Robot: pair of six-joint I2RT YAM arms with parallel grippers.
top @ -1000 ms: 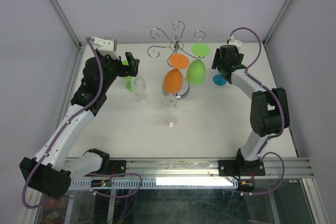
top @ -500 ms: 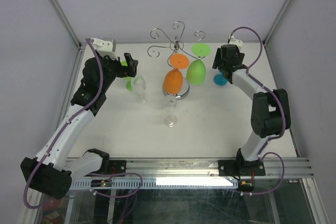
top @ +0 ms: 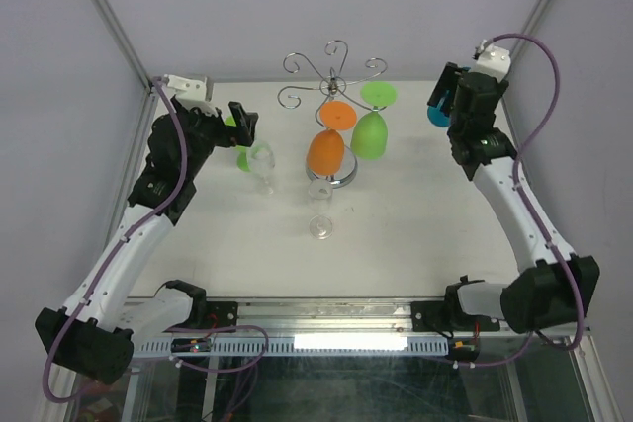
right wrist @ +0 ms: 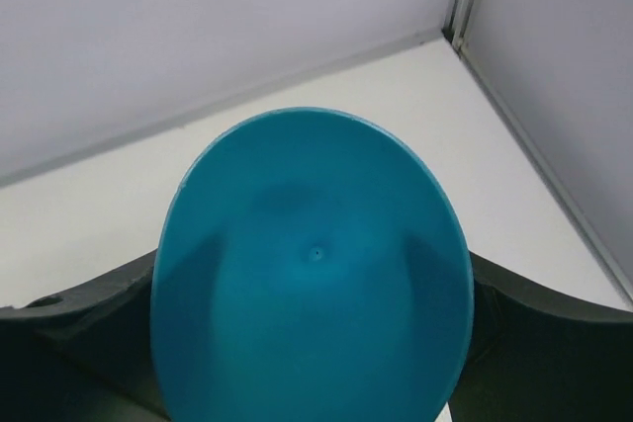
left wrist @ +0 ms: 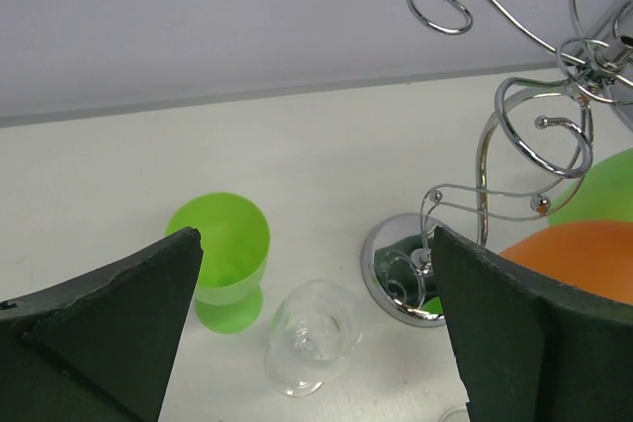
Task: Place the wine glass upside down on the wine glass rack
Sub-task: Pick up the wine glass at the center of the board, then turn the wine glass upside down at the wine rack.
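right gripper (top: 447,101) pinching the blue wine glass (top: 435,114) above the far right corner of the tabletop (top: 396,234)

one round end of the glass faces the wrist camera, so its long axis seems to run along the fingers. the wine glass rack (top: 331,74) stands by the middle of the far edge, to this arm's left. the left gripper (top: 240,124), spread wide, hangs over a green cup (left wrist: 223,254) and a clear glass (top: 261,160). a hanging green glass (top: 370,132) and an orange glass (top: 326,152) take the nearer scrolls, so the approach is tight; the far scrolls look free.
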